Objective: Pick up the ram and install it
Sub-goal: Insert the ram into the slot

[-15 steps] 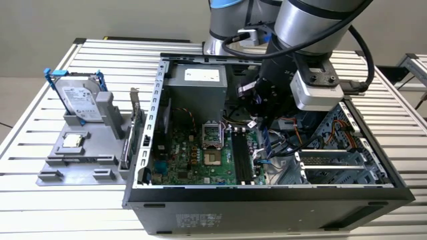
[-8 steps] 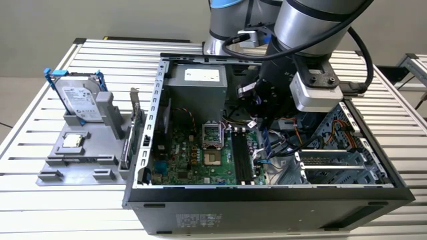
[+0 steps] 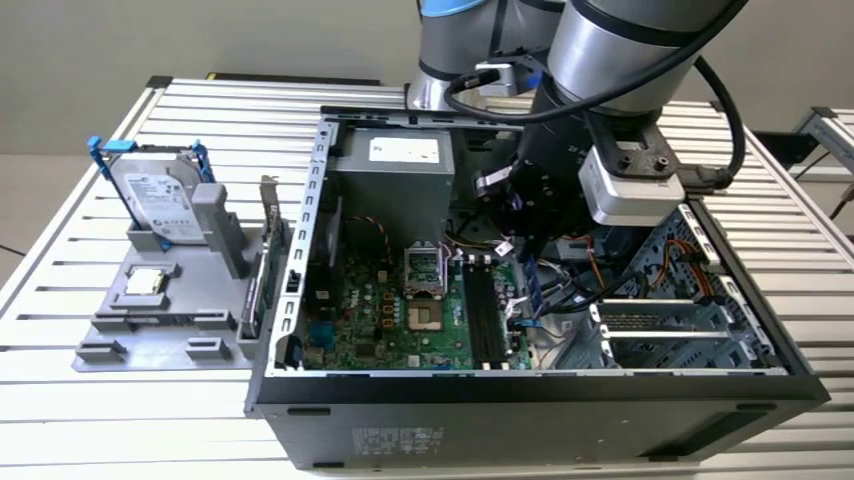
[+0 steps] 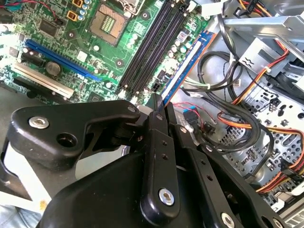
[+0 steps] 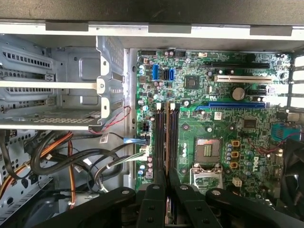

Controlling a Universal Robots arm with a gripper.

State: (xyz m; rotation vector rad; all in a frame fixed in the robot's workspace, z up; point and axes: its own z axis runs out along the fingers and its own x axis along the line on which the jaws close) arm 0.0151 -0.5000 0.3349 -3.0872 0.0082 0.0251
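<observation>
My gripper (image 3: 530,255) is down inside the open computer case (image 3: 534,395), shut on the ram (image 3: 535,292). The ram is a long thin stick, held by one end. In the second wrist view the ram (image 4: 185,64) runs out from between the fingertips of my gripper (image 4: 158,110), beside the black memory slots (image 4: 152,47) and a little above the board. In the first wrist view the ram (image 5: 166,137) shows edge-on, lined up between the two black slots (image 5: 159,137), with my gripper (image 5: 166,179) behind it. The slots (image 3: 483,315) hold nothing.
Orange, black and white cables (image 4: 228,99) hang beside the slots, next to the metal drive cage (image 3: 667,320). The processor socket (image 3: 420,270) lies on the slots' other side. Outside the case, a grey stand (image 3: 147,330) holds a silver hard drive (image 3: 158,200) and a bracketed card (image 3: 267,255).
</observation>
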